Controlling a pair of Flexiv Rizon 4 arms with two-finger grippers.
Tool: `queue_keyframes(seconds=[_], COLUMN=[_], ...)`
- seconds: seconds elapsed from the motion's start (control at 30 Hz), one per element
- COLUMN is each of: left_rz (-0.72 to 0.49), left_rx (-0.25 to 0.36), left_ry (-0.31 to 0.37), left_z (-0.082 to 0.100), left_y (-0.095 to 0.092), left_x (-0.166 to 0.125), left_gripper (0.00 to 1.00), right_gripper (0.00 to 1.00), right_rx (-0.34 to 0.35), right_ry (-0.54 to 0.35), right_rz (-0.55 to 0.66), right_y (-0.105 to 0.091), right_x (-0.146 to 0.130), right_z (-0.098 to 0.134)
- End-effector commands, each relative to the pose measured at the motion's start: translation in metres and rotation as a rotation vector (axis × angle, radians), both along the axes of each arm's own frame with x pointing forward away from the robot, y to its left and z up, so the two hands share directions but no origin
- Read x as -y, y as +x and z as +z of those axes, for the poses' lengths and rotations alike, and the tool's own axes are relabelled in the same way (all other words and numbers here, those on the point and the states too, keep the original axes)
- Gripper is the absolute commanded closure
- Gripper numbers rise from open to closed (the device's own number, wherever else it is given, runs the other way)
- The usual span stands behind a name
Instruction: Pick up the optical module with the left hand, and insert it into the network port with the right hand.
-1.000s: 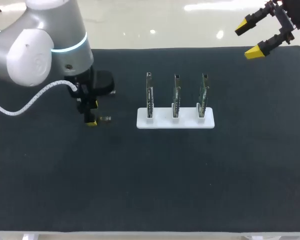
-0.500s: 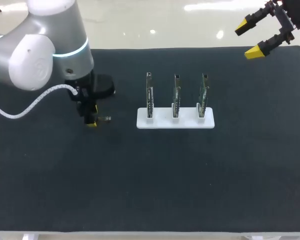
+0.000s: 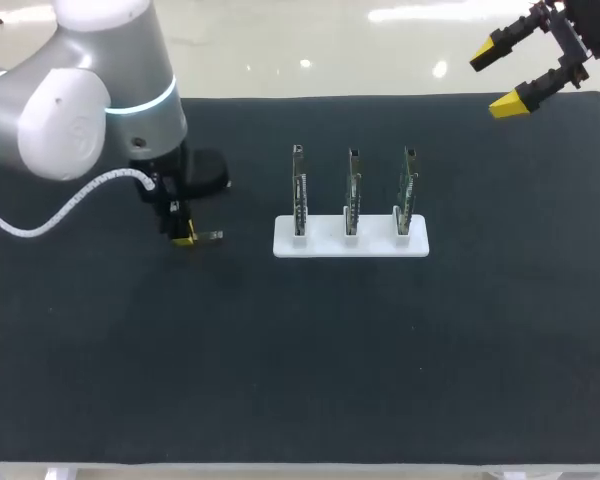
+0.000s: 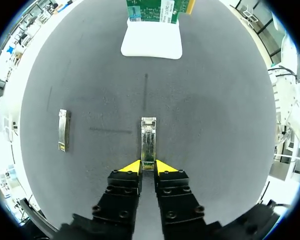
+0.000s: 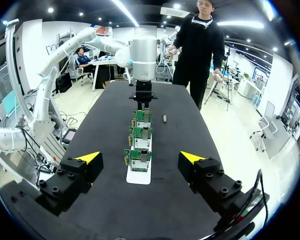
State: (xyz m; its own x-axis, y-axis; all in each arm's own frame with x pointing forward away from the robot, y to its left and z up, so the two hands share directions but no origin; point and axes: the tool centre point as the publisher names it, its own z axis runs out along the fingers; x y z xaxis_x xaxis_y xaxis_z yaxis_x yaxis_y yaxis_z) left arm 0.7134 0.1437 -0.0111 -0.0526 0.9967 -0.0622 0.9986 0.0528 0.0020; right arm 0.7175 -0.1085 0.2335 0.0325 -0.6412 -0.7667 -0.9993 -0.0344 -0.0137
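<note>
Optical module sits low on surface, left-centre, nearer far edge. Left gripper narrow, tips pinching its rear end. Prob. light, stiff metal shell, slick; hold by long flat sides, w/ nose free. Right gripper wide, empty.

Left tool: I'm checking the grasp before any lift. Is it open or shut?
Shut: the left tool has both yellow fingertips pressing the optical module at its near end.
</note>
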Motion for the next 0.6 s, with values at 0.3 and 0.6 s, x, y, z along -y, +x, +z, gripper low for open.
queue_keyframes(seconds=[0.3, 0.6], left_rz=[-0.071, -0.16], left_rx=[-0.04, -0.041], left_ry=[-0.199, -0.49], left_z=[0.061, 0.115], left_y=[-0.006, -0.006], left_x=[0.002, 0.0], left_gripper=[1.0, 1.0], right_gripper=[0.0, 0.0], right_rx=[0.0, 0.0], right_ry=[0.0, 0.0], right_rz=[0.001, 0.001], right_y=[0.001, 0.001], right_x=[0.0, 0.0], right_z=[0.0, 0.0])
